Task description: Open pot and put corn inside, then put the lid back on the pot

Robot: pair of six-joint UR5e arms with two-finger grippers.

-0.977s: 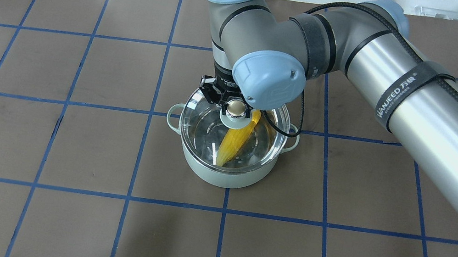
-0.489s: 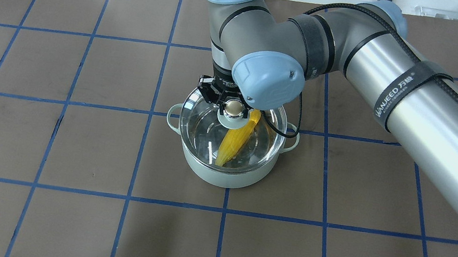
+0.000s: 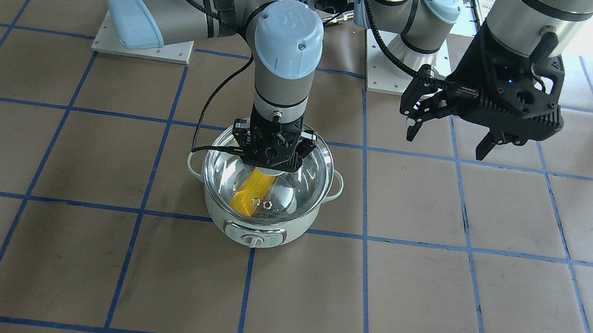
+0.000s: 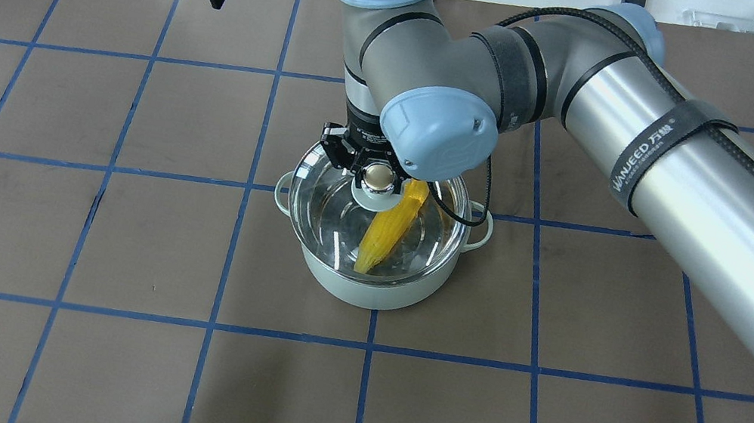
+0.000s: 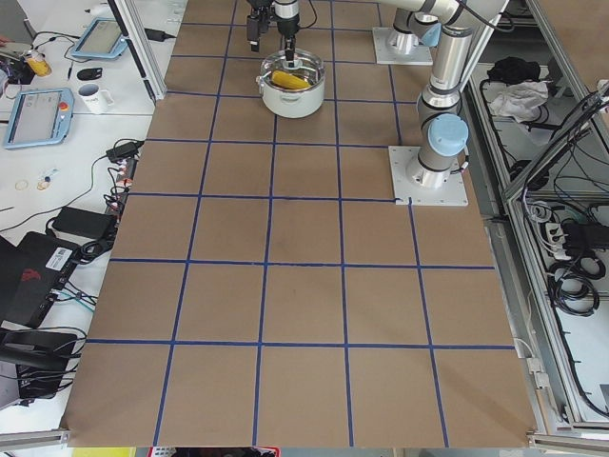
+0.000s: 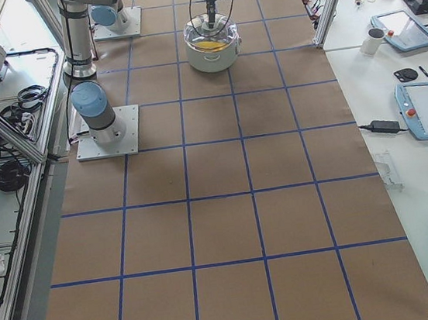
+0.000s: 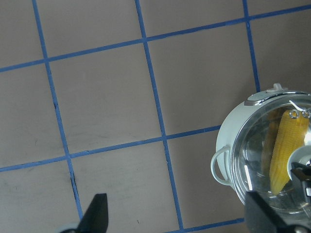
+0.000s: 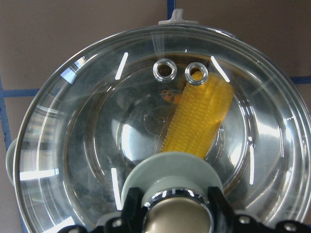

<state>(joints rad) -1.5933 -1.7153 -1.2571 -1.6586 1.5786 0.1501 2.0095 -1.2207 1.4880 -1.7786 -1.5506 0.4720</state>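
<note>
Table (image 4: 91,363): brown surface ruled with blue grid lines, lying beneath both grippers.

Right arm (image 4: 696,181): reaches to the table's middle, wrist pointing straight down.

Left arm (image 3: 524,19): held high, well out from the robot's base.

Left gripper (image 3: 446,142): fingers (image 7: 96,213) spread wide with nothing between them, raised clear of the table. It is well apart from the pot and from the right gripper.

Right gripper (image 8: 177,216): fingers closed against opposite sides of the lid's knob.

Pot (image 4: 371,291): pale mint green with loop side handles, standing directly under the right gripper.

Lid (image 8: 87,121): clear glass with a steel rim, held by its knob in the right gripper, covering the pot's mouth. Whether it sits fully on the rim, I cannot tell.

Corn (image 8: 199,121): yellow cob inside the pot, seen through the glass, lying aslant below the right gripper.

Knob (image 4: 376,178): beige-gold, between the right gripper's fingers.

Dial (image 3: 249,240): on the pot's front wall, on the side away from the robot.

Vent rings (image 8: 164,69): two, side by side in the glass, between the knob and the dial side.
</note>
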